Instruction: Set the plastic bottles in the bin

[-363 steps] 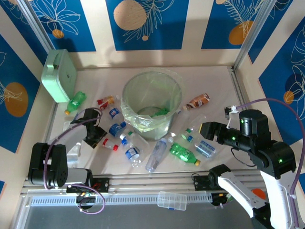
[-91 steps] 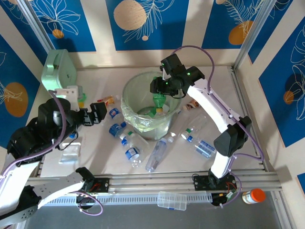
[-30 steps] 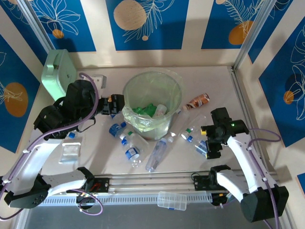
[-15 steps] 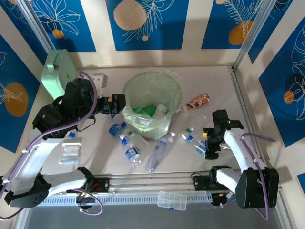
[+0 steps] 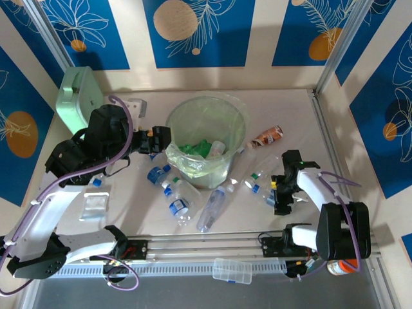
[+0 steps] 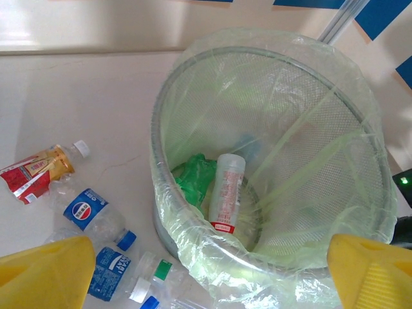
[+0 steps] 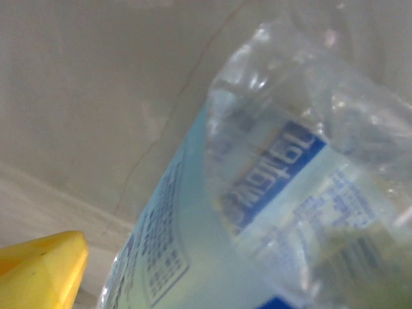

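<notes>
Since half a second ago the right arm has folded in tighter and its right gripper [image 5: 278, 195] has come lower at the middle right of the overhead frame, onto a clear bottle with a blue label [image 7: 257, 193] that lies flat on the table [image 5: 290, 116], to the lower right of the bin [image 5: 193, 122]. Seen from that wrist, the bottle fills the picture just past one yellow fingertip [image 7: 38, 261] in the lower left corner; whether the jaws have closed on it I cannot tell. Its label carries a blue band with white characters, possibly Korean script, too blurred to read, and fine print beside it. The left gripper [image 6: 209, 273] hangs high beside the bin's left rim with its fingers spread wide and nothing between them. Inside the bin lie a crushed green bottle [image 6: 193, 180] and a clear bottle with a red-edged label [image 6: 225, 196]. At the left of that view, on the table, a bottle [image 6: 87, 215] shows a round red, white and blue emblem on blue, beside a flattened red-and-gold one [image 6: 32, 177] with a white cap.
</notes>
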